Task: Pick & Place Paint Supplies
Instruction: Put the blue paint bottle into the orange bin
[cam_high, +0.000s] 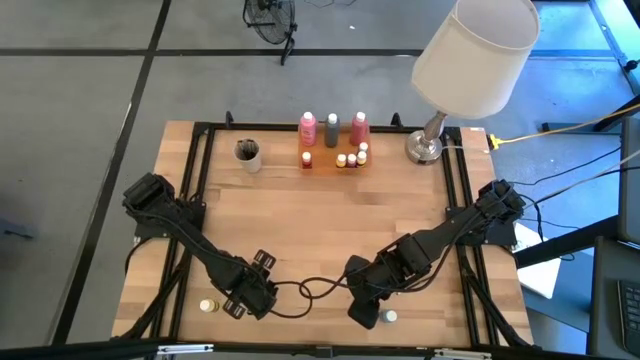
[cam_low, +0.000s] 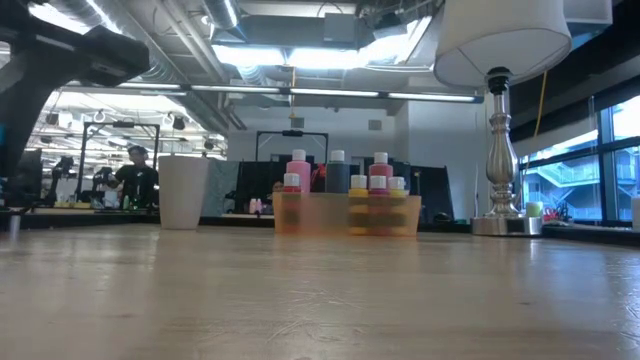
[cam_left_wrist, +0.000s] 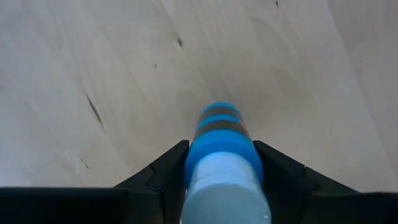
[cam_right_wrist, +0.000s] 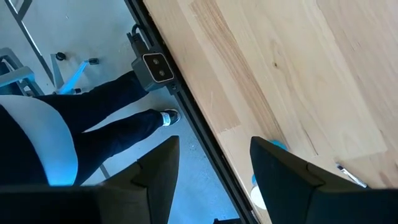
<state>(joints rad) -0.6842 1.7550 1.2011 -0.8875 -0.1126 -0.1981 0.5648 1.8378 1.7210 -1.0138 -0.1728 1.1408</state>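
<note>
A small yellow-lidded pot (cam_high: 208, 305) is at the table's near left. In the left wrist view another, blue-banded pot (cam_left_wrist: 221, 143) fills the gap between the fingers of my left gripper (cam_high: 232, 303), which points down. My right gripper (cam_high: 365, 312) hangs open above the near right edge with nothing between its fingers (cam_right_wrist: 214, 149). A white-lidded pot (cam_high: 389, 316) stands on the table just beside it. Two pink bottles (cam_high: 308, 127) and a grey bottle (cam_high: 333, 130) stand with more small pots in the orange tray (cam_low: 345, 228) at the far middle. My left gripper has the blue-banded pot's round side (cam_left_wrist: 196, 155) between its two fingers (cam_left_wrist: 168, 171), one on each side. The fingers come from above, pointing down. The pot is upright, lid up, and reaches past the fingertips. Whether its base is on the table I cannot tell.
A beige cup (cam_high: 247, 152) stands left of the tray and a lamp (cam_high: 430, 145) right of it. Dark cables from my two grippers hang looped above the table between them. A black frame (cam_high: 200, 200) runs round the table. A person's legs (cam_right_wrist: 112, 118) show beyond the near edge.
</note>
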